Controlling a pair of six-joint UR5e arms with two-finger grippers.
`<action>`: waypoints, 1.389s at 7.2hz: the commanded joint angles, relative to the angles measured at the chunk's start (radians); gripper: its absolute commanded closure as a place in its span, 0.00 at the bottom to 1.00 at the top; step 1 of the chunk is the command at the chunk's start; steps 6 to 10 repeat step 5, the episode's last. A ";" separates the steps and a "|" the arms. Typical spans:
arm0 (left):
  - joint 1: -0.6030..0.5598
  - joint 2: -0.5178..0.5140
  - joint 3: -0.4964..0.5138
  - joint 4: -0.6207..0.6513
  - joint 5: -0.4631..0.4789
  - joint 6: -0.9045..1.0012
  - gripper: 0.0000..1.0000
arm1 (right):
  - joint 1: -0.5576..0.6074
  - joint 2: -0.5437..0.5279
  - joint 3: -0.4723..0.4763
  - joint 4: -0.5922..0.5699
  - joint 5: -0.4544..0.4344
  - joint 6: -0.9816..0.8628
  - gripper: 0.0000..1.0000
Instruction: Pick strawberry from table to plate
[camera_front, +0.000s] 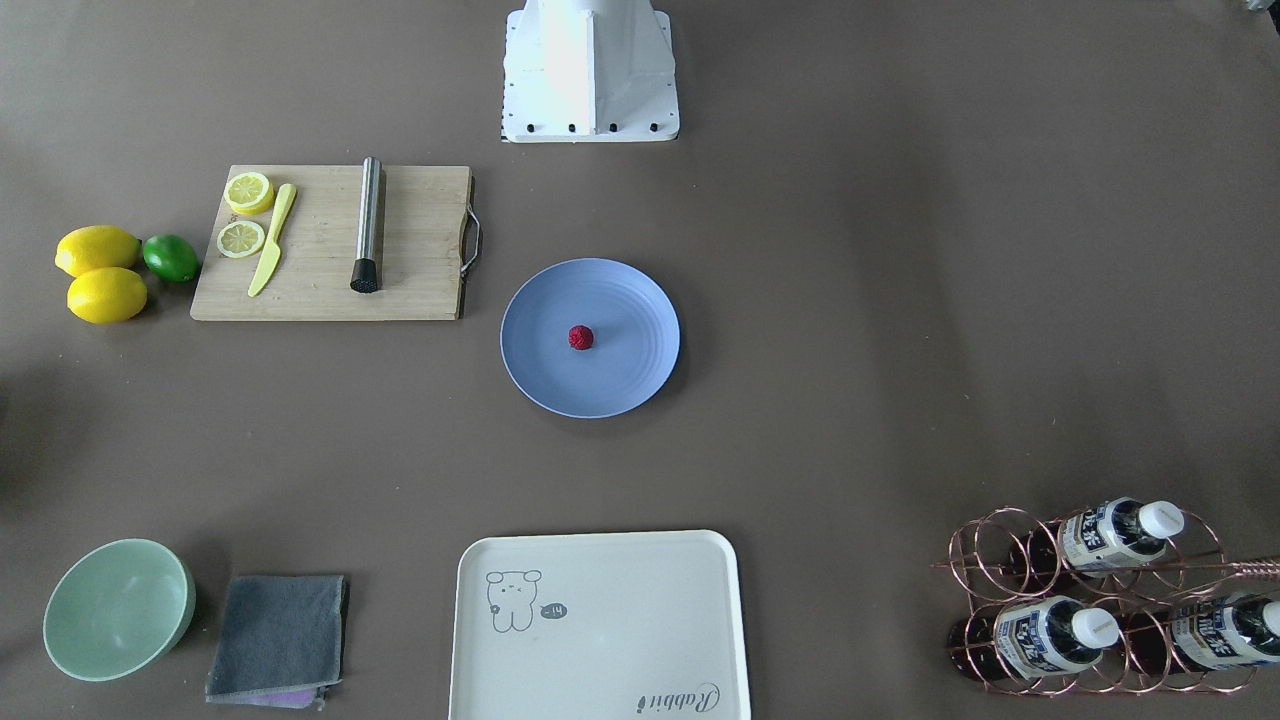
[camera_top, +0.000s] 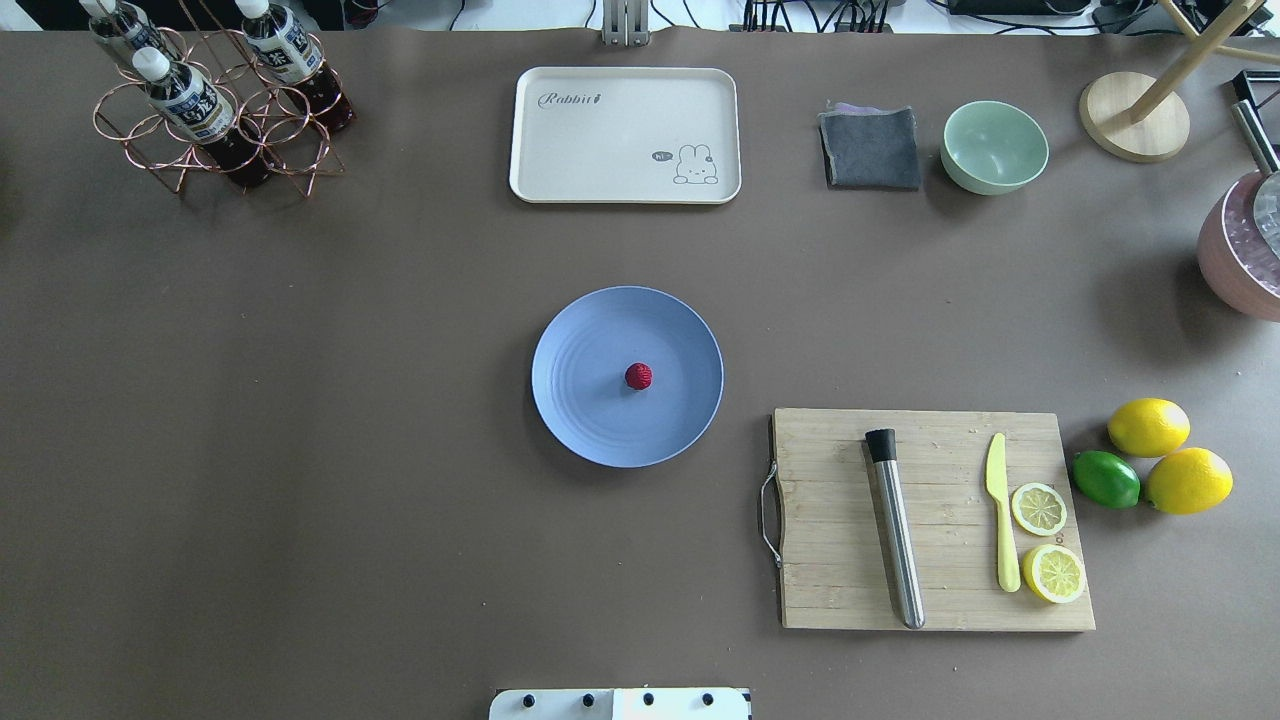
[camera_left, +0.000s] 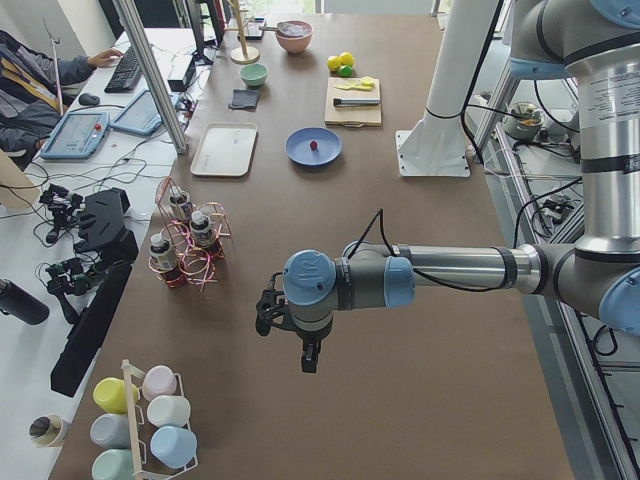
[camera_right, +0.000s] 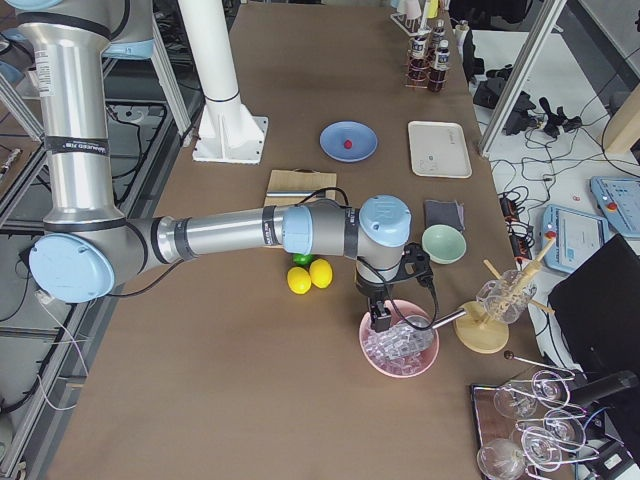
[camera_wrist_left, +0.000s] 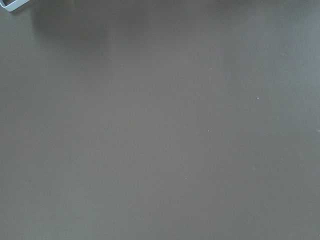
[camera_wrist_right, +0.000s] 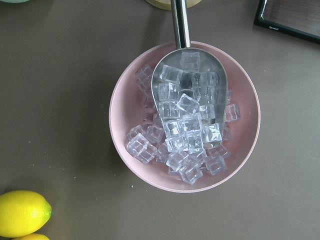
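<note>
The small dark-red strawberry (camera_front: 581, 337) (camera_top: 638, 376) lies near the middle of the round blue plate (camera_front: 640, 300) (camera_top: 580, 340), which sits at the centre of the brown table (camera_front: 900, 300). Both arms are far from it. My left gripper (camera_left: 290, 340) hangs over bare table at the left end, seen only in the exterior left view. My right gripper (camera_right: 380, 315) hangs over a pink bowl at the right end, seen only in the exterior right view. I cannot tell whether either is open or shut.
A wooden cutting board (camera_top: 935, 520) with a metal muddler, yellow knife and lemon slices lies beside the plate. Two lemons and a lime (camera_top: 1105, 478) sit past it. A white tray (camera_top: 625, 135), grey cloth, green bowl (camera_top: 995, 147), bottle rack (camera_top: 215, 110) and pink bowl of ice (camera_wrist_right: 185, 117) stand around.
</note>
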 joint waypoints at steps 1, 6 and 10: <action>0.000 0.000 -0.001 -0.002 0.001 0.002 0.03 | -0.010 -0.001 0.001 0.000 -0.002 0.000 0.00; 0.001 0.000 0.000 -0.002 -0.004 0.001 0.02 | -0.016 -0.020 0.000 -0.002 -0.016 -0.005 0.00; 0.001 0.000 0.000 -0.002 -0.004 0.001 0.02 | -0.016 -0.020 0.000 -0.002 -0.016 -0.005 0.00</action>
